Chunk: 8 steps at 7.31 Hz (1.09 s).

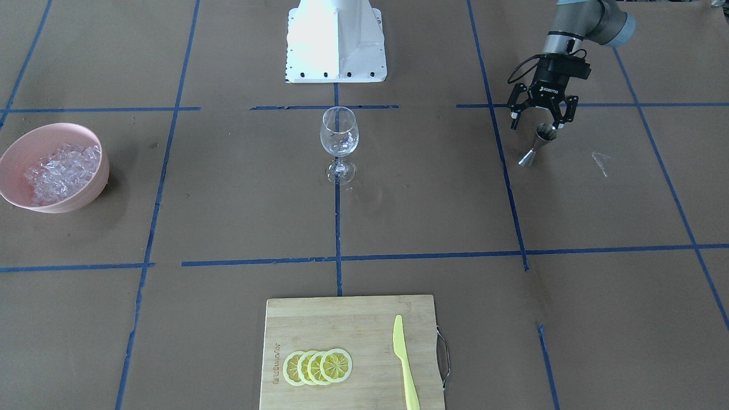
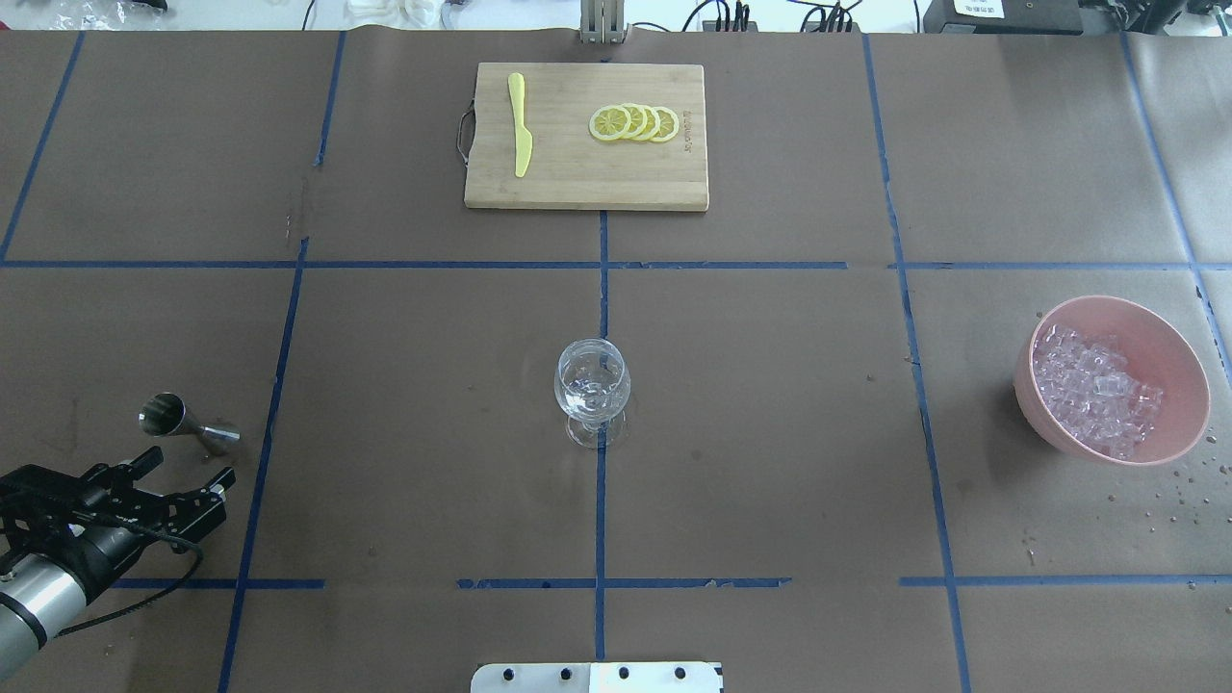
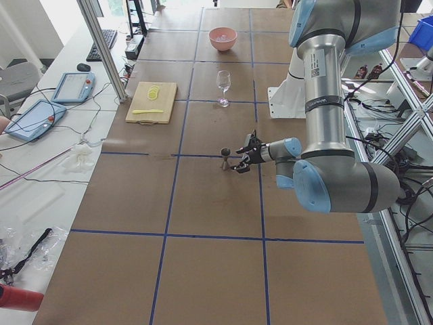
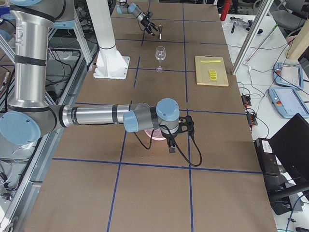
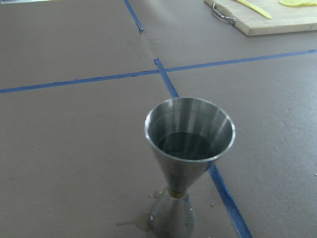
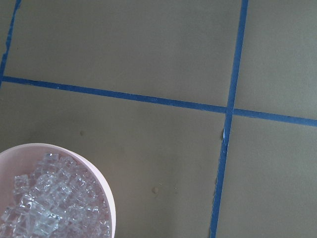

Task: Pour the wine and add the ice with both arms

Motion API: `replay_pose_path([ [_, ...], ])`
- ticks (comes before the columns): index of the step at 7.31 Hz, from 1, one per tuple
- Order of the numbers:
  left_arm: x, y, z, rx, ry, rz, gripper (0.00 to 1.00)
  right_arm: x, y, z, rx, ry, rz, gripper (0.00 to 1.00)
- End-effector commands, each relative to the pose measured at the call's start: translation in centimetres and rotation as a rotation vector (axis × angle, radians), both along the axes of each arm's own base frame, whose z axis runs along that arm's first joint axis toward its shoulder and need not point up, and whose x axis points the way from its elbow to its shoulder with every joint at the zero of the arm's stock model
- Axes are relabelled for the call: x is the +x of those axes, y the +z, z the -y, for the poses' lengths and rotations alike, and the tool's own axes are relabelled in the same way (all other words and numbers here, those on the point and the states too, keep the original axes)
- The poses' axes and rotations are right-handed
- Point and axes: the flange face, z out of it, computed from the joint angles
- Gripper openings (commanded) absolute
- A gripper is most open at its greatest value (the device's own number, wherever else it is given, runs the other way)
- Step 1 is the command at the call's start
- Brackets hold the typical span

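Steel jigger (image 2: 188,423) held liquid just beyond the left pincer (image 2: 191,469), which gaped released; an off-centre closing could topple and spill it.

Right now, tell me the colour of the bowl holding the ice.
Pale pink; the bowl shows best in the overhead exterior view.

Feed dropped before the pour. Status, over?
Left hand open, short of jigger. Right hand near pink bowl, open. Ice heaped in bowl. Wine glass standing clear.
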Motion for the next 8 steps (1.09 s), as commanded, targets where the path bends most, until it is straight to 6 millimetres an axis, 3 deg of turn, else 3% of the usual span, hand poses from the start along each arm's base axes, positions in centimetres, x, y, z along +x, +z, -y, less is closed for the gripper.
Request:
replay_pose_path([
  [1, 0.6, 0.6, 0.1, 0.053, -0.1, 0.017, 0.99, 0.0, 0.2, 0.0, -0.005, 0.001, -0.001, 1.0],
  [3, 3.4, 1.3, 0.4, 0.089, -0.174, 0.022, 0.99, 0.0, 0.2, 0.1, -0.005, 0.002, -0.001, 1.0],
  [6, 3.2, 0.8, 0.9, 0.13, -0.269, 0.016, 0.99, 0.0, 0.1, 0.2, -0.003, 0.002, -0.001, 1.0],
  [8, 2.7, 1.5, 1.1, 0.155, -0.319, 0.03, 0.98, 0.0, -0.1, 0.3, 0.002, 0.002, -0.001, 1.0],
])
